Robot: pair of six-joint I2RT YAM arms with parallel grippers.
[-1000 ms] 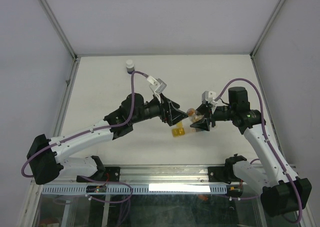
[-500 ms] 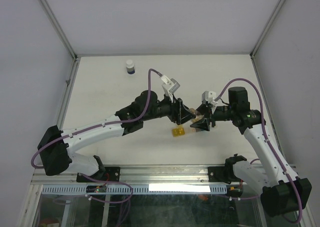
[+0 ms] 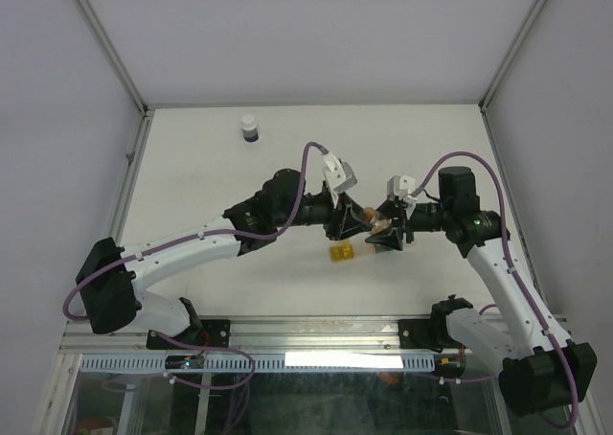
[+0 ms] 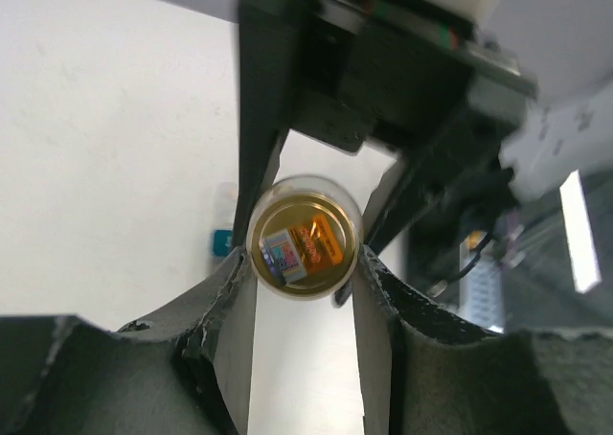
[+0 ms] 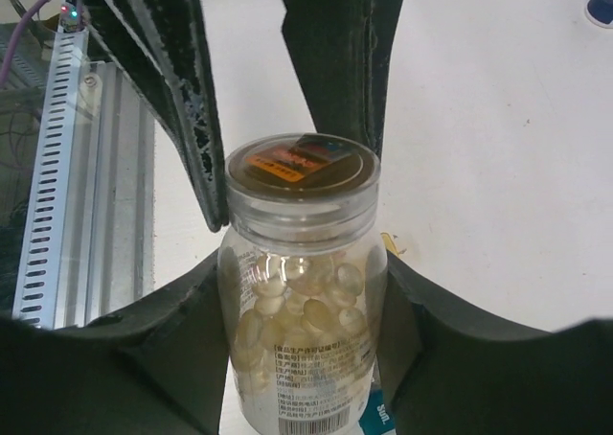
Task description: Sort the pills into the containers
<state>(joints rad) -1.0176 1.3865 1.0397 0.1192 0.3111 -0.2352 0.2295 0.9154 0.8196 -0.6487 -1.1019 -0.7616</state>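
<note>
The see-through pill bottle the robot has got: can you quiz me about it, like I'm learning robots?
1. True or false: the right gripper holds the clear plastic pill bottle, which has pale pills inside.
2. What is the left gripper closed around? A) the bottle's clear round lid with an orange sticker B) a metal spoon C) a red cup
3. Fill the gap: the small yellow translucent box lies on the white ___, not in a gripper.

Key: 1 true. 2 A. 3 table.
</note>
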